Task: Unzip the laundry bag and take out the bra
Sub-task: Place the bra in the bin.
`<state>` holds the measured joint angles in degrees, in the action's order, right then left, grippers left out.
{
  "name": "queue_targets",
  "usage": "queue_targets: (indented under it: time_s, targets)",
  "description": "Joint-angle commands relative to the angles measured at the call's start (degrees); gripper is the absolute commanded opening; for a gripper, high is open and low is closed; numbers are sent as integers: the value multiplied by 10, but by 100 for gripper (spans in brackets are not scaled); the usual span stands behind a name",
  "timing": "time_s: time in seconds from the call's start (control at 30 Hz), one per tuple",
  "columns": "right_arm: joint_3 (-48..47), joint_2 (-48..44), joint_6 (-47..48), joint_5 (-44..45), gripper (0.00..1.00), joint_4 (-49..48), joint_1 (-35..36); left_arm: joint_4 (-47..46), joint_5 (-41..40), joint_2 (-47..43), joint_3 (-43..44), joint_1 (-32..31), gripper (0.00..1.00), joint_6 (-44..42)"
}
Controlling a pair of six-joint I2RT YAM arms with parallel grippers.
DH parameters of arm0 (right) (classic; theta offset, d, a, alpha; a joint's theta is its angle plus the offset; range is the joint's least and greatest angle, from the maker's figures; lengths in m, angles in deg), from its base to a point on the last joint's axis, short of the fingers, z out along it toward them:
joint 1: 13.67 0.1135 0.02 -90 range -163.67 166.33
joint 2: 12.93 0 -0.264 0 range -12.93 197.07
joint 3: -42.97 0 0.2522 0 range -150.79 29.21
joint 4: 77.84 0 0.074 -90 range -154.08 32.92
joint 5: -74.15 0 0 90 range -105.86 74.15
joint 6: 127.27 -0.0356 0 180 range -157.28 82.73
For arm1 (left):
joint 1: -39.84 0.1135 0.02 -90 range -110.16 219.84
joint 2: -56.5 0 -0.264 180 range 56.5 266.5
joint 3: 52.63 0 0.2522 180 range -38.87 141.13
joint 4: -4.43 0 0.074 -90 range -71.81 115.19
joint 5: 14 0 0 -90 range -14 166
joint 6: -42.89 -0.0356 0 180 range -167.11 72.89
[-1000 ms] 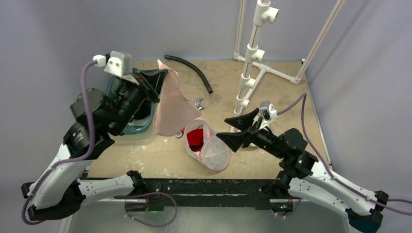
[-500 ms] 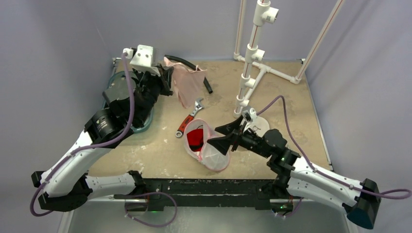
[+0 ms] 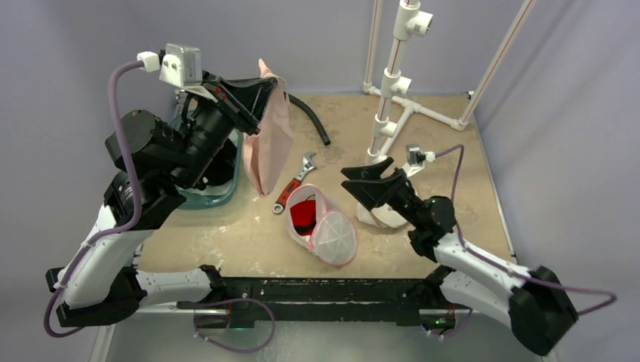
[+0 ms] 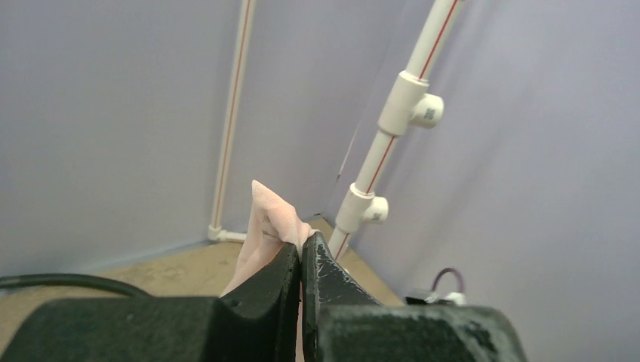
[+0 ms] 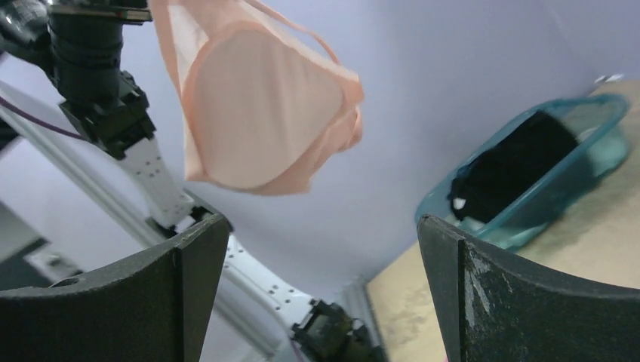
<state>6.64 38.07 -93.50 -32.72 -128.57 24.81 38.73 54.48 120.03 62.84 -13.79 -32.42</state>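
Removal step nearly done: pink bra (image 3: pixel 270 143) hanging above the surface (image 3: pixel 438 151), pinched in the clenched left gripper (image 3: pixel 262 90); unzipped laundry bag (image 3: pixel 332 237) lying below, right gripper (image 3: pixel 367 177) splayed wide, empty. Likely next: setting bra down.

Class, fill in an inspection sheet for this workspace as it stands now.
Surface: tan table, worn and scuffed.
Job's things: laundry bag lies open, red item inside; bra hangs clear of it.
Clutter: wrench, black hose, teal container.
Grippers: left gripper shut on bra; right gripper open, empty.
Cables: purple cable loops over left arm.
Surroundings: white pipe frame, purple walls.
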Motion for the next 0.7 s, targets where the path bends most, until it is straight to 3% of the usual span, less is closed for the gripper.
queue_targets:
  time_s: [0.0,0.07,0.13,0.37,0.67]
  targets:
    - [41,147,-238,-97,98,-373,-33,-30,60,10,28,2,0,25]
    - [29,206,-293,-118,98,-514,-33,-31,68,12,31,2,0,26]
    - [15,225,-298,-130,98,-527,-33,-31,77,14,33,2,0,22]
    - [-43,112,-89,-124,98,-228,-32,-54,81,8,11,3,0,46]
    - [-79,78,-7,-85,95,-118,-32,-94,116,6,-18,2,0,101]
